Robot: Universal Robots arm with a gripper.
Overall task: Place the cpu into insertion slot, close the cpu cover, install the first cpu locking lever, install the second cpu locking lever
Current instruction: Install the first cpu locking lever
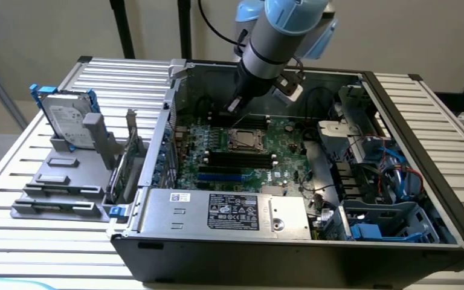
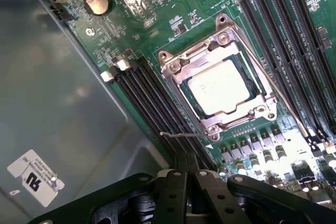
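The cpu point(image 2: 218, 86), a silvery square chip, lies flat in the insertion slot, whose dark rim point(image 2: 185, 94) shows around it on the green board. The grey metal cpu cover point(image 2: 176, 66) lies closed over the chip's edges. One thin wire locking lever point(image 2: 181, 135) stands raised, its hooked end just in front of my fingertips. A second thin rod point(image 2: 278, 92) runs along the socket's side by the memory slots. My gripper point(image 2: 186, 172) is shut, with its black fingers pressed together. In the exterior view the gripper point(image 1: 234, 109) hangs just behind the socket point(image 1: 244, 140), inside the case.
The open computer case point(image 1: 425, 121) lies on a slatted table. Long black memory slots point(image 2: 157, 103) flank the socket. A power supply point(image 1: 228, 211) fills the near side, and cables and a blue drive bay point(image 1: 385, 223) sit at the exterior view's right. A hard drive point(image 1: 67, 118) stands outside at its left.
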